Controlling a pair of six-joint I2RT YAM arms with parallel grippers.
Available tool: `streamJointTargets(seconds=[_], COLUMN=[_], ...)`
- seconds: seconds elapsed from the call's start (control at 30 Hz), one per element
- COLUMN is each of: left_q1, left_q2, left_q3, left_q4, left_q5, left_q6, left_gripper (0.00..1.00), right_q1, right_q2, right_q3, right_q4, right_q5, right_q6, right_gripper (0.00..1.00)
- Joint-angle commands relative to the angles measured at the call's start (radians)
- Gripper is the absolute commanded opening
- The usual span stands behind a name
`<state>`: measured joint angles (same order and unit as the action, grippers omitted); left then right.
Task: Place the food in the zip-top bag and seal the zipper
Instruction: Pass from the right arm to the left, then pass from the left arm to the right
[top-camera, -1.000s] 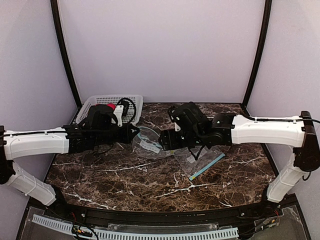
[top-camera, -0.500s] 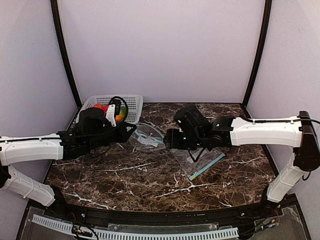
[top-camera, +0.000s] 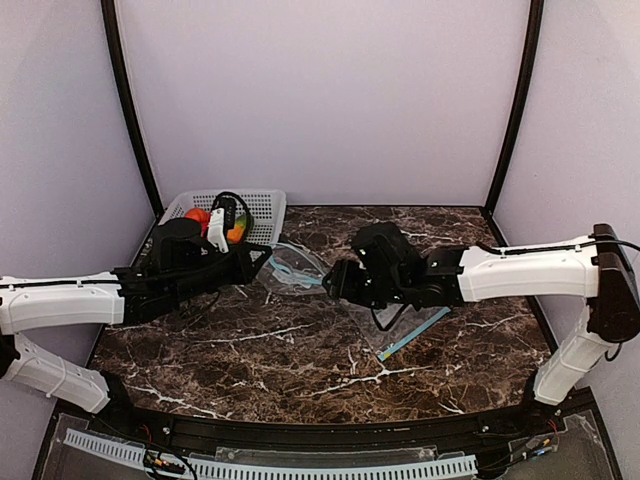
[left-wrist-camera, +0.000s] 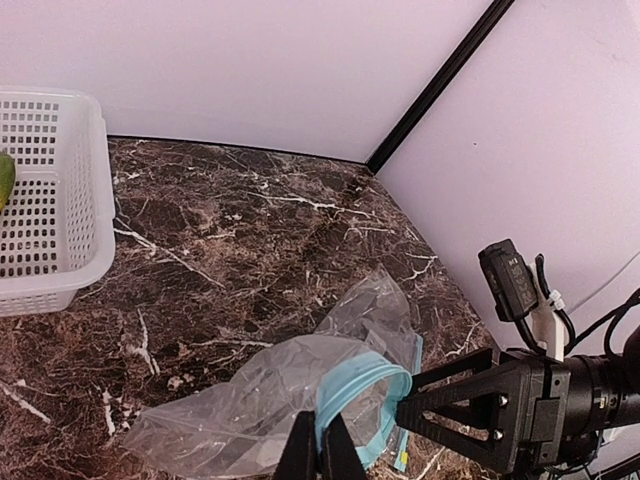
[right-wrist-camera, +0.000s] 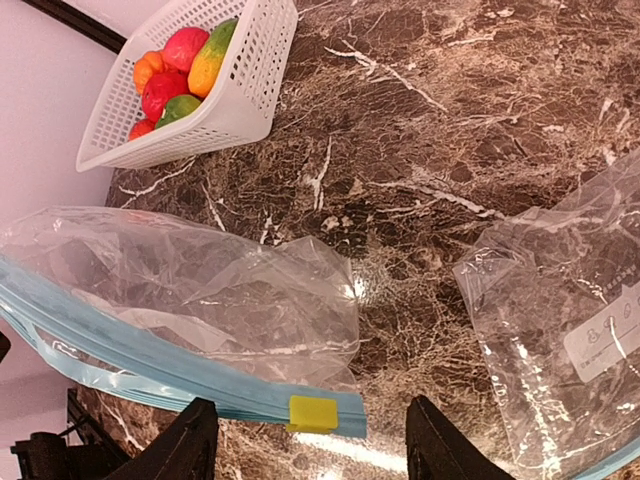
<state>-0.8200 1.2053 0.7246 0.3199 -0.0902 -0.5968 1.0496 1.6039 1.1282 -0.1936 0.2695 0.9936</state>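
The left gripper (left-wrist-camera: 320, 452) pinches the zip-top bag (left-wrist-camera: 235, 405) by its rim to prop the mouth open, the right gripper (right-wrist-camera: 305, 445) sits beside it, jaws apart (holding nothing), food (right-wrist-camera: 165, 90) in the basket (right-wrist-camera: 255, 60) beyond the bag.

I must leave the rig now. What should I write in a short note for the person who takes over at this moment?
Left pincer: shut on the blue zipper rim of the zip-top bag; the mouth is partly open.
Right pincer: open, at the zipper end with the yellow slider, gripping nothing.
Food: every piece in view lies in the white basket.
A second bag lies flat on the table.
Done: one side of the bag is held.
Left: spread the mouth, put the food in, seal the zipper.
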Motion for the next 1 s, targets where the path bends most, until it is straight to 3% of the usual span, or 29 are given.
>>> streamJointTargets(seconds=[0.0, 0.5, 0.77, 0.97], left_q1=[0.0, -0.039, -0.055, -0.063], left_q2=[-0.023, -0.049, -0.064, -0.076], left_q3=[-0.02, -0.052, -0.068, -0.074], left_q4=[0.043, 0.1, 0.119, 0.127], left_q5=[0.008, 0.023, 0.024, 0.016], left_q6=[-0.02, -0.091, -0.117, -0.123], left_gripper=[0.01, 0.01, 0.01, 0.01], right_q1=[-0.004, -0.004, -0.019, -0.03], right_q2=[-0.034, -0.031, -0.035, -0.028], right_q3=[-0.036, -0.043, -0.043, -0.04], right_q4=[0.109, 0.235, 0.231, 0.229], right_q5=[-0.011, 0.065, 0.13, 0.126], right_q6=[0.071, 0.091, 0.083, 0.077], right_gripper=[0.63, 0.57, 0.66, 0.67])
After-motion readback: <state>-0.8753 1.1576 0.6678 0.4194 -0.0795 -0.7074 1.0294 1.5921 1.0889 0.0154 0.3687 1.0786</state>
